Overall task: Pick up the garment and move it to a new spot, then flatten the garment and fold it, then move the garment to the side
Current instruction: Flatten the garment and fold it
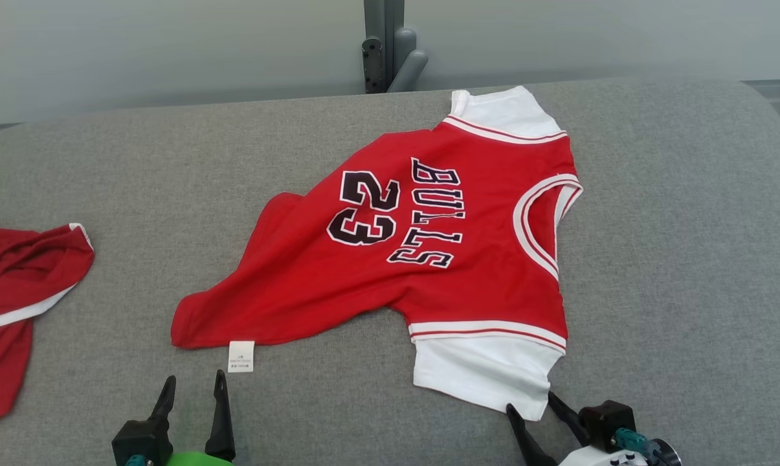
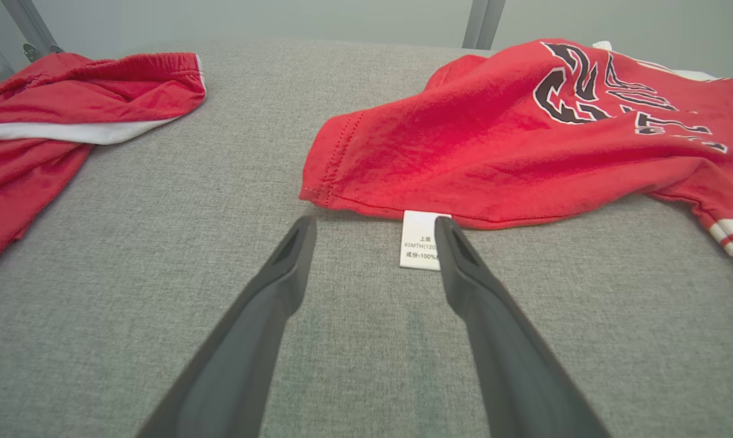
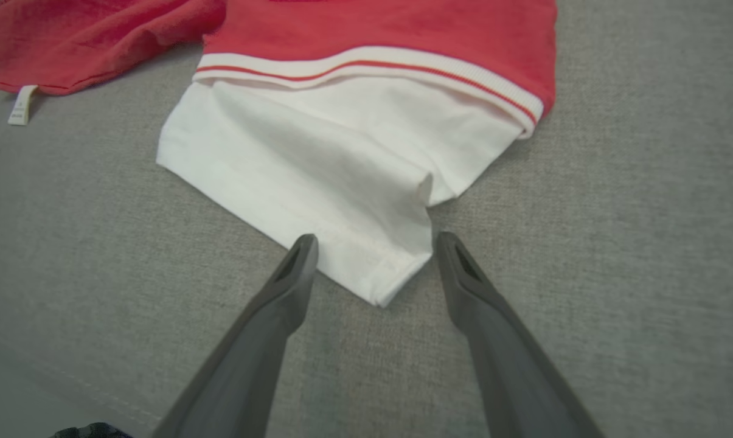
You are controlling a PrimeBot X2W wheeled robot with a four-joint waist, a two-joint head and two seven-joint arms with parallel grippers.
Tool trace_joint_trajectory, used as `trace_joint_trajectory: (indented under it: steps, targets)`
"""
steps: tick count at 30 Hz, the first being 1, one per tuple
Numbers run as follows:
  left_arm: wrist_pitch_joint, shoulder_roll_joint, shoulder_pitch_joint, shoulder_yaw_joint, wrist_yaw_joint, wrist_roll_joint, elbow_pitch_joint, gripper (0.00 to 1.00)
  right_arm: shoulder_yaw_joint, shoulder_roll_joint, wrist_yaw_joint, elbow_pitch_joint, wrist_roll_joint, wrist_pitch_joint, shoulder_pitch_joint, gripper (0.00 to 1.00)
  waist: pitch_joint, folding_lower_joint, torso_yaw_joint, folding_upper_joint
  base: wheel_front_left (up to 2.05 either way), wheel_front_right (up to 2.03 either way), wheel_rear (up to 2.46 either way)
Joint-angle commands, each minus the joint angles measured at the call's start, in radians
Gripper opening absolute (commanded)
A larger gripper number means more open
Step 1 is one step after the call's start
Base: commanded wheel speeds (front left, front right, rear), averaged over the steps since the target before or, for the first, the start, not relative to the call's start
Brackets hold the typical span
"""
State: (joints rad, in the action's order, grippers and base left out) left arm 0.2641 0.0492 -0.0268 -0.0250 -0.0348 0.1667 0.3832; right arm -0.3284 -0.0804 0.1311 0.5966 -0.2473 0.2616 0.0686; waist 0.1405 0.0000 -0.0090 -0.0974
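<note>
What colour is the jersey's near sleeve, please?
White; the sleeve shows best in the right wrist view.

Jersey red, black white-edged lettering, white sleeves, striped trim; second garment red, white band; table grey.

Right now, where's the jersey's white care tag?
Head view, lower left of centre: care tag lies on the grey surface at the red jersey's hem, just ahead of the left hand.
</note>
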Motion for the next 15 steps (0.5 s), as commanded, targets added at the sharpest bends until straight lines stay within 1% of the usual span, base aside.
trace_joint_trajectory:
  steps: [1,5,6,8,12,15]
  targets:
    - [0.001,0.003,0.015,0.003,-0.001,-0.007,-0.003,1.0,0.007,-0.006,-0.001,0.001,-0.011,0.002,0.007,1.0,0.002,0.0,0.0,-0.0001,0.0,0.0,0.0]
    - [0.001,0.003,0.019,0.002,0.001,-0.005,-0.003,1.0,-0.001,-0.001,-0.001,0.017,-0.018,0.001,0.009,1.0,0.009,0.0,0.0,-0.0001,0.0,0.0,0.0]
    - [0.001,0.003,0.021,0.002,0.002,-0.003,-0.004,1.0,-0.005,0.0,-0.001,0.021,-0.02,0.001,0.012,0.45,0.01,0.0,0.0,-0.0001,0.0,0.0,0.0]
    - [0.001,0.002,0.022,0.001,0.002,0.001,-0.005,1.0,-0.017,-0.003,-0.001,0.034,-0.023,0.0,0.018,0.0,0.013,0.0,-0.002,-0.0001,0.0,0.0,0.0]
    - [0.001,0.002,0.023,0.003,0.005,0.007,-0.008,1.0,-0.028,-0.01,-0.001,0.052,-0.04,0.0,0.031,0.0,0.021,0.0,-0.008,-0.0001,0.0,0.0,0.0]
    - [0.001,0.002,0.033,0.009,0.008,0.014,-0.012,1.0,-0.019,-0.042,-0.002,0.045,-0.052,-0.001,0.029,0.0,0.034,0.0,-0.016,-0.0001,0.0,0.0,0.0]
